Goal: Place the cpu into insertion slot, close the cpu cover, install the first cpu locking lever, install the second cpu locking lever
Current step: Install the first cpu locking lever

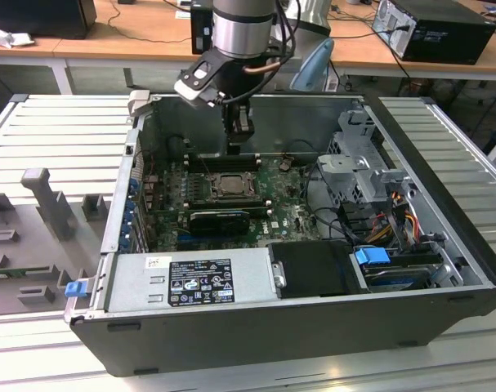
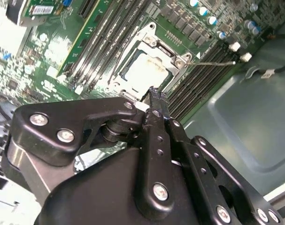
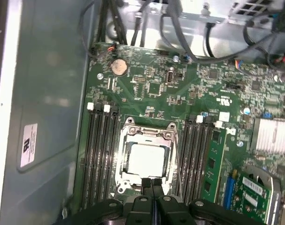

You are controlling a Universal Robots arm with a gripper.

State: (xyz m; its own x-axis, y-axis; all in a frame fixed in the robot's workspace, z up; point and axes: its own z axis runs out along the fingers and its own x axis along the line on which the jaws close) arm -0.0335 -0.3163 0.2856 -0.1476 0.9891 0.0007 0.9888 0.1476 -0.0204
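cpu (image 3: 146, 161) sits framed by cpu cover (image 3: 148, 134)

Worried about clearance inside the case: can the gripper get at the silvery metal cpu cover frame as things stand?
Probably yes: the black gripper hangs close by the thin silvery cpu cover, with nothing visible between them.

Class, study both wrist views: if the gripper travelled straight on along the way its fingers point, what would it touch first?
Probably the edge of the cpu cover framing the cpu, on the side nearest the shut gripper. Depth is unclear, so this is a judgement.
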